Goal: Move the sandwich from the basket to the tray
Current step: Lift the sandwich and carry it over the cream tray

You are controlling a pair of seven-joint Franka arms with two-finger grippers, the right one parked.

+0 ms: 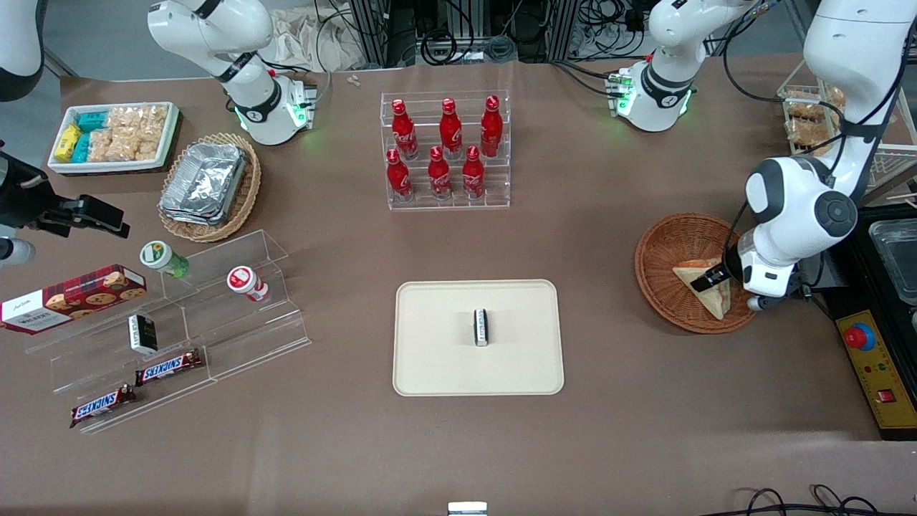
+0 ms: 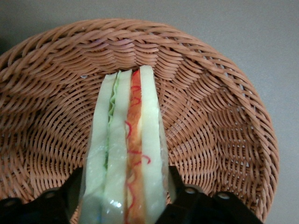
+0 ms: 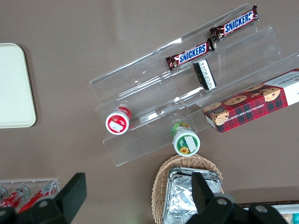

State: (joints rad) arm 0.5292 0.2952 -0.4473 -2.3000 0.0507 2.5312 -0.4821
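- Nearest the front camera among the task's things, the tray (image 1: 430,365) lies flat on the counter (image 1: 616,430), with a small dark packet (image 1: 481,327) resting at its middle.
- A little farther off, toward the working arm's end of the counter, sits the basket (image 1: 666,244), well apart from the tray.
- The sandwich (image 2: 127,154) stands on edge inside the basket, its layered side with green and orange-red filling facing the wrist camera.
- The gripper (image 1: 716,276) is down in the basket, its fingers still wide apart and closing on both bread faces of the sandwich.
- The sandwich looks light and soft; I judge a hard squeeze would crush the bread, and its clear wrap could slip.
- Closing across the flat bread faces, as here, seems the sound choice, keeping the layers together.
- Lift enough to clear the basket's rim.
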